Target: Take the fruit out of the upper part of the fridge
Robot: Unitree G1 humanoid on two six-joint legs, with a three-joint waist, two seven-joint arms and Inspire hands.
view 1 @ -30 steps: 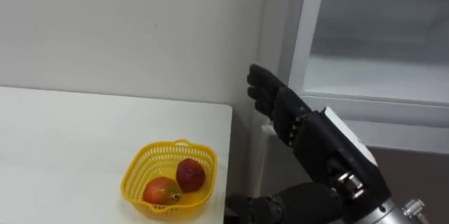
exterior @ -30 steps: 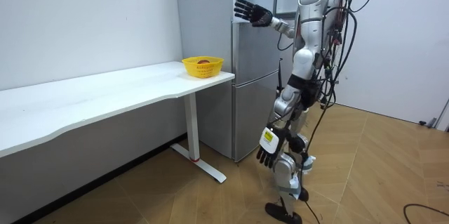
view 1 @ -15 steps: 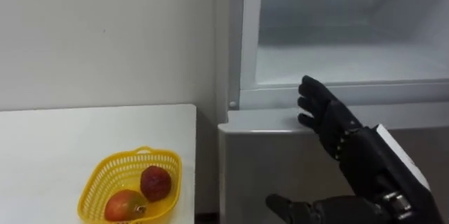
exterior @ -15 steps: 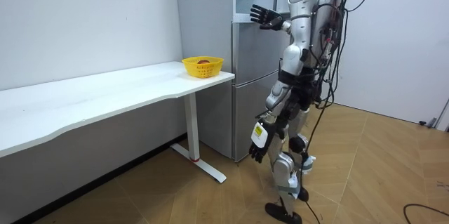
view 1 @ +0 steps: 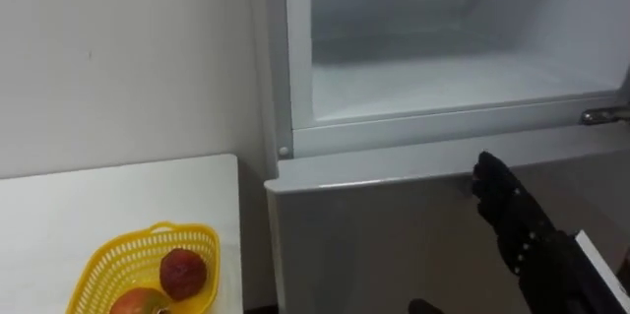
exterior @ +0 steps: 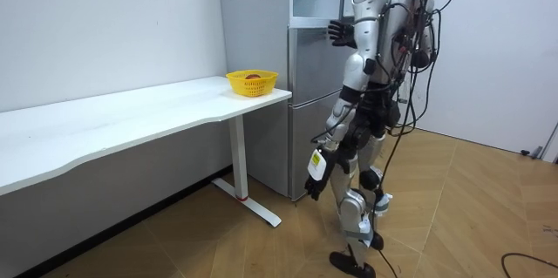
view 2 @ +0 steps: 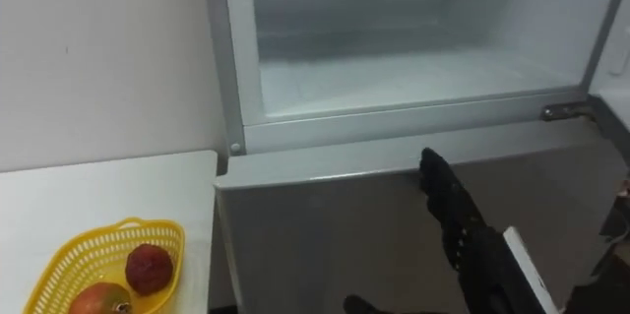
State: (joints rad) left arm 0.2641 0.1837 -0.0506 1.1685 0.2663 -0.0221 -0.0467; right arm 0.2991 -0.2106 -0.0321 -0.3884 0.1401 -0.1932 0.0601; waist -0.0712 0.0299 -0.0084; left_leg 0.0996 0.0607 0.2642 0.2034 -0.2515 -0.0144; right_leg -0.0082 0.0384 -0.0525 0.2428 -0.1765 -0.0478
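Fingers straight and a little apart, the right hand in the eye views is raised, empty, in front of the grey lower door. The upper fridge stands open just above and beyond it. Well off to the hand's left, a basket holding two fruits sits on the table. In the room view the robot stands facing the fridge, right hand up at the seam below the open compartment, left hand hanging loose and empty by its thigh.
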